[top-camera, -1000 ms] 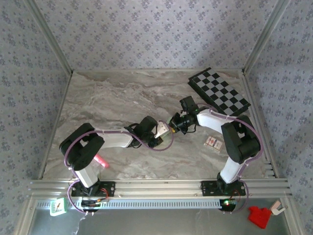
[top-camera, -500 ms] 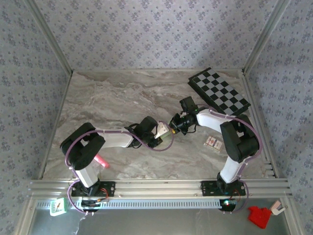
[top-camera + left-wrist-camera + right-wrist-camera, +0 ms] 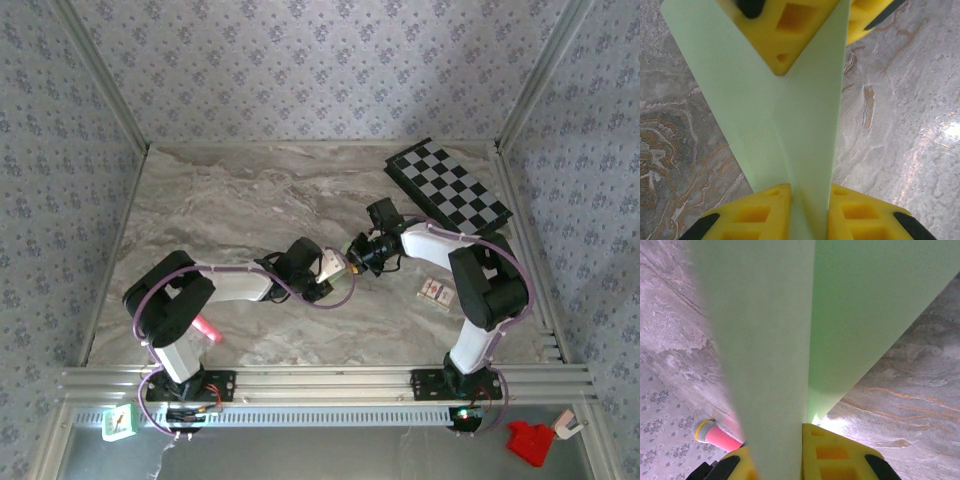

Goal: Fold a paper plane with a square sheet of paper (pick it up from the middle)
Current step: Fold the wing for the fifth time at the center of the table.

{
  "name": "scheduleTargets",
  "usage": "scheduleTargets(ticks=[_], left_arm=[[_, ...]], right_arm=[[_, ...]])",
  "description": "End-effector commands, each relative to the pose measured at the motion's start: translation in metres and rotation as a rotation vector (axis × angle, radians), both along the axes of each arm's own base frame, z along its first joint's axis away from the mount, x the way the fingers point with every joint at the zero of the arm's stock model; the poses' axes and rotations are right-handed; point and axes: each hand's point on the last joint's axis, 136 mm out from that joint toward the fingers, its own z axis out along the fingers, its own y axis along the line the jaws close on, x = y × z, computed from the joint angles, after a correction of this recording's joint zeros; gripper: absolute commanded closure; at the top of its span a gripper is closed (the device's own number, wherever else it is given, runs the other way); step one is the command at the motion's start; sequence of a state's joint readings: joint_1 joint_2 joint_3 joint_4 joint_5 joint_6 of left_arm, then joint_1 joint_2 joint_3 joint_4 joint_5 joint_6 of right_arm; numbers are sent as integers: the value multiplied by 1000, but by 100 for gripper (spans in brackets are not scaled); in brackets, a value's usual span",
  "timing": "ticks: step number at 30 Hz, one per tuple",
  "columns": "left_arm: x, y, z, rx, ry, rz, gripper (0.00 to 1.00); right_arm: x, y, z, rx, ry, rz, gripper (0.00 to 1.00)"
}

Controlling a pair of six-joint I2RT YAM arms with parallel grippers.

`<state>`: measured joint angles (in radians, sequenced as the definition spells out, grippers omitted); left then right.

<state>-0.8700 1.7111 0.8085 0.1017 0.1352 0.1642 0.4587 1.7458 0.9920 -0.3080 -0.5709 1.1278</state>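
The square sheet of paper is folded into a narrow pale green paper plane (image 3: 331, 266) with a centre crease, held above the middle of the table between both arms. My left gripper (image 3: 321, 274) holds one end. In the left wrist view the paper plane (image 3: 790, 115) runs up from my left gripper (image 3: 807, 212) to the right gripper's yellow fingers (image 3: 785, 30). My right gripper (image 3: 351, 263) is shut on the other end. Its wrist view has the paper plane (image 3: 840, 305) rising from the right gripper (image 3: 785, 457), hiding much of the table.
A black-and-grey chequered board (image 3: 450, 188) lies at the back right. A pink toy microphone lies by the left arm's base, its tip also in the right wrist view (image 3: 720, 436). A small printed box (image 3: 435, 292) lies near the right arm.
Both grippers keep their hold on the paper plane in the same place. The right arm's elbow has shifted slightly.
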Motion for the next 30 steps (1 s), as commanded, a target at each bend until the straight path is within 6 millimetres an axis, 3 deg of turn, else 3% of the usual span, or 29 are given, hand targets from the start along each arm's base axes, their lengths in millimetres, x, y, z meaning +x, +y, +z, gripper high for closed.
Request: scheduleTargets(ticks=[1,8,18,22,25,30], left_arm=[[5,-8,20,-51,-16,-6,77],[6,-9,24,-60,-21,-3,74],[5,-6,16,-39,-7,1,88],[5,-7,14,-33,1,0,93],[5,-7,13,-27,12,4,98],[5,-5,12,-36,47,29,100]], right_arm=[[-7,4,-5,3,31,31,91],[-9,5,-9,3,40,38,91],[-8,6,-8,8,39,39,88],[-5,7,-5,17,18,41,75],[-1,5,0,21,-8,41,60],[12,-10,9,-4,-75,36,41]])
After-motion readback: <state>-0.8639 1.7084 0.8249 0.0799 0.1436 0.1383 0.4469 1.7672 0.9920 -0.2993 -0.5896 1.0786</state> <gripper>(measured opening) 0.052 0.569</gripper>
